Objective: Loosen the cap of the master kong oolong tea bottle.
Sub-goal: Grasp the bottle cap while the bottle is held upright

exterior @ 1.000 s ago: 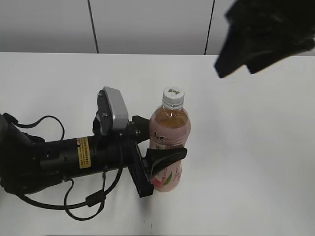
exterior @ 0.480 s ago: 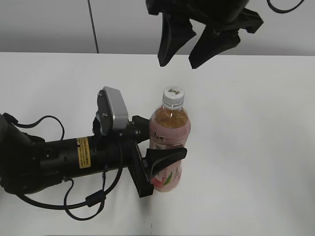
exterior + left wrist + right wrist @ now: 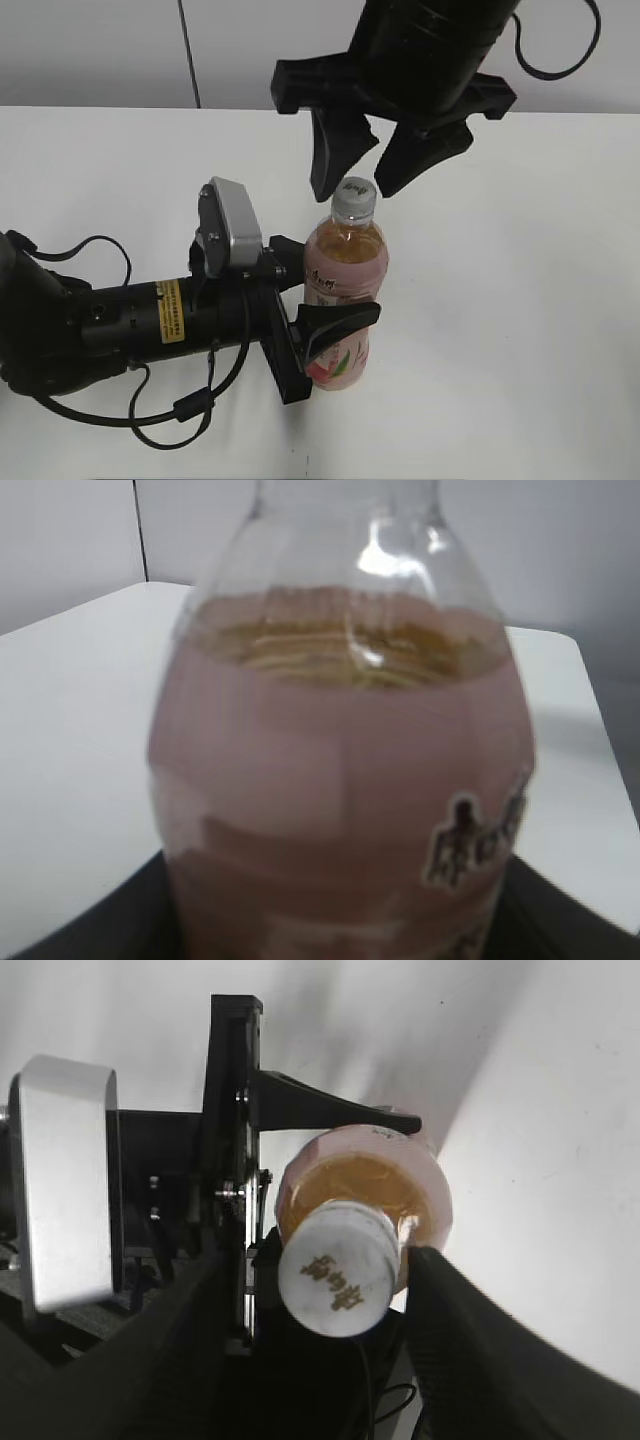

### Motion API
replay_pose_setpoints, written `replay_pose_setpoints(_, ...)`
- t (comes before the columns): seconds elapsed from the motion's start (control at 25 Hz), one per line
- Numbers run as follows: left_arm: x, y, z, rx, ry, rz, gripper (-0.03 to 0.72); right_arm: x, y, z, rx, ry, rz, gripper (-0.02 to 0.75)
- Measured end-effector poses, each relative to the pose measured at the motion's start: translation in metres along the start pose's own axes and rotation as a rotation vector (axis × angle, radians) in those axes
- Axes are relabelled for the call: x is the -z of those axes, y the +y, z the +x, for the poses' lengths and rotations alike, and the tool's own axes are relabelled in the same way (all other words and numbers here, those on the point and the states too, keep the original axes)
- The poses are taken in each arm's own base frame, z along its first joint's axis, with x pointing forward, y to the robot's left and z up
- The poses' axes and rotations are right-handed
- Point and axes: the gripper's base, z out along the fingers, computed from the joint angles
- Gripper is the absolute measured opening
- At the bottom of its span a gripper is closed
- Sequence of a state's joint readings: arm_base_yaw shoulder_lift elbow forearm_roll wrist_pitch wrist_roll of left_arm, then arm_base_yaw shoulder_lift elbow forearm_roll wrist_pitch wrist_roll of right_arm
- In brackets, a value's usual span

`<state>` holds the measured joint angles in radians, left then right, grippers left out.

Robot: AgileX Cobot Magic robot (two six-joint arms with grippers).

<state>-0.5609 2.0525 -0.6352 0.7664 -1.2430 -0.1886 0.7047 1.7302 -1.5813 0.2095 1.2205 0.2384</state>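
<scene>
Bottle (image 3: 344, 290) upright on the table (image 3: 520, 300), clamped by my left gripper (image 3: 325, 320); my right gripper (image 3: 358, 180), spread wide and empty, hangs directly above its cap (image 3: 354, 197).

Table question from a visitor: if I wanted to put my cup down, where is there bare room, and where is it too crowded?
The white table is bare right of the tea bottle, and along the far edge on the left by the wall. Crowded: the near left, filled by the left arm and its cables, with the left tool clamped on the bottle, and above the cap, where the open right tool hangs.
</scene>
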Motion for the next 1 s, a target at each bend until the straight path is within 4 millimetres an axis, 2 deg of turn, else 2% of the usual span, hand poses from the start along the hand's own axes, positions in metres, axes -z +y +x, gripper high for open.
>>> replay_pose_setpoints(0.32,0.000,0.000,0.000,-0.017,0.000,0.001,0.394,0.000,-0.002,-0.001,-0.009,-0.006,0.023,0.427)
replay_pose_setpoints(0.6,0.000,0.000,0.000,-0.040,0.000,0.004,0.394,-0.013,-0.002,-0.003,-0.034,0.030,0.013,0.427)
replay_pose_setpoints(0.8,0.000,0.000,0.000,-0.041,0.000,0.004,0.394,-0.013,-0.002,-0.003,-0.036,0.032,0.010,0.427)
replay_pose_setpoints(1.0,0.000,-0.001,0.000,-0.041,0.000,0.004,0.394,-0.013,-0.001,-0.003,-0.038,0.032,0.007,0.402)
